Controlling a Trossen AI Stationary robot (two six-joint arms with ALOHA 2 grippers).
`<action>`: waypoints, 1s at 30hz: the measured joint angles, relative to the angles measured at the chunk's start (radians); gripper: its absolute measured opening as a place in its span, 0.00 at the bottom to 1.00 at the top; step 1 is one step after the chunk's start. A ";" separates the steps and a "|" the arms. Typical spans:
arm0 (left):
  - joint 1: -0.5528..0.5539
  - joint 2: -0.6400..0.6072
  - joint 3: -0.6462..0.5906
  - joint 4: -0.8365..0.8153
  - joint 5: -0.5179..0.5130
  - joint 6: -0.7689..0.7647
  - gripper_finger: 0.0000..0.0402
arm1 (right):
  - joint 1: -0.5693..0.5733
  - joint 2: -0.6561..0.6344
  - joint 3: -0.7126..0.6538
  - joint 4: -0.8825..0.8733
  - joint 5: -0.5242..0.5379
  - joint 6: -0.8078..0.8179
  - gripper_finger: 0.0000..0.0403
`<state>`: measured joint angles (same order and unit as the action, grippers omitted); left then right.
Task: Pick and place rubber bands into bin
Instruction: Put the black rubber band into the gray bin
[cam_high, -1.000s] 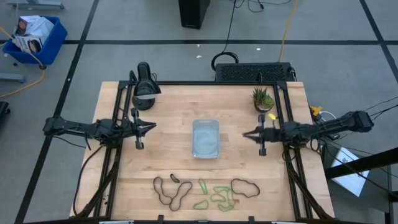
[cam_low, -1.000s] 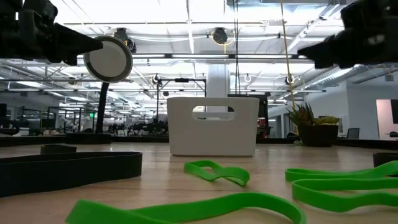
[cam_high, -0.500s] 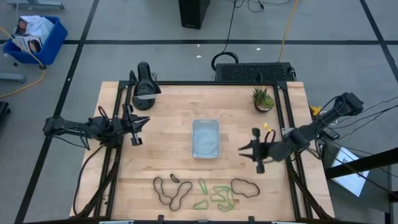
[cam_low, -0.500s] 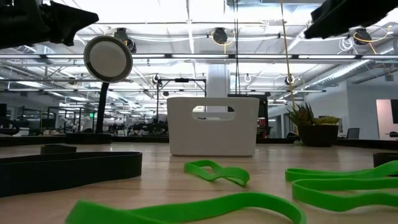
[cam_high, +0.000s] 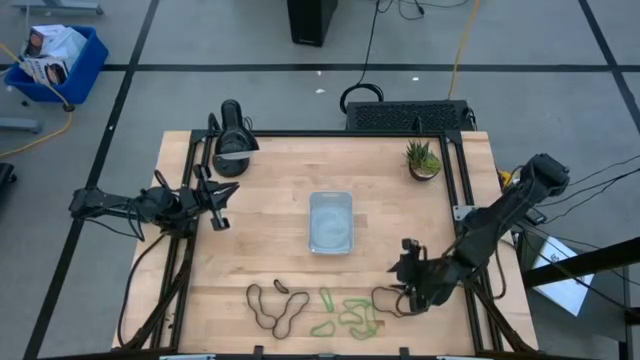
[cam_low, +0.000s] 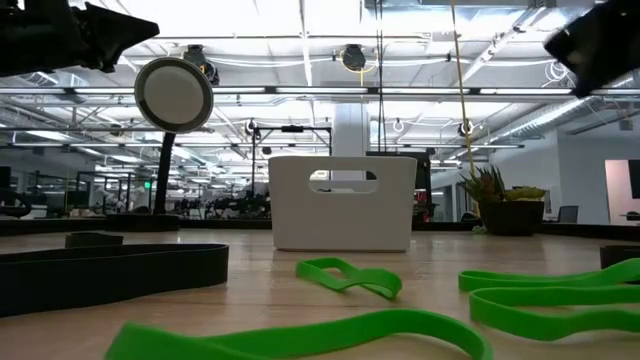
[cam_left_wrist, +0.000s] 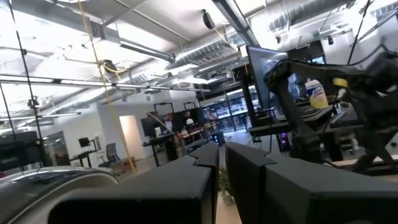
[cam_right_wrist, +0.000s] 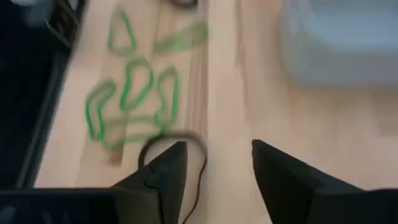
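Observation:
Several rubber bands lie near the table's front edge: dark loops (cam_high: 275, 306) on the left, green ones (cam_high: 346, 316) in the middle, and one dark loop (cam_high: 394, 301) on the right. The translucent bin (cam_high: 331, 222) stands at the table's middle. My right gripper (cam_high: 405, 286) hangs open above the right dark loop (cam_right_wrist: 186, 142), tipped down and clear of the table; nothing lies between its fingers (cam_right_wrist: 163, 169). My left gripper (cam_high: 222, 205) is shut near the table's left edge, raised and holding nothing.
A small potted plant (cam_high: 422, 160) stands at the back right and a dark lamp-like device (cam_high: 232, 140) at the back left. Bare wood lies between the bin and the bands. A blue crate (cam_high: 55, 60) sits on the floor beyond the table.
My right gripper has swung from beside the bin toward the table's near edge, tipped downward over the right dark band, and opened. My left gripper has drawn back slightly toward the left edge. The bands and the bin have not moved.

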<state>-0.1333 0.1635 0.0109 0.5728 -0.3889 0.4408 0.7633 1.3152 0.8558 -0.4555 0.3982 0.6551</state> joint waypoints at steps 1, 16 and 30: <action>0.000 0.000 0.000 0.000 -0.001 0.000 0.09 | 0.003 0.024 0.000 -0.010 -0.023 0.018 0.46; 0.000 0.000 0.000 -0.004 -0.006 0.002 0.09 | 0.004 0.254 -0.001 0.020 -0.191 0.067 0.49; 0.000 0.000 0.000 -0.023 -0.006 0.000 0.09 | 0.002 0.375 0.003 -0.006 -0.205 0.094 0.41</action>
<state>-0.1333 0.1631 0.0109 0.5498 -0.3954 0.4412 0.7651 1.6901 0.8588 -0.4614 0.1934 0.7491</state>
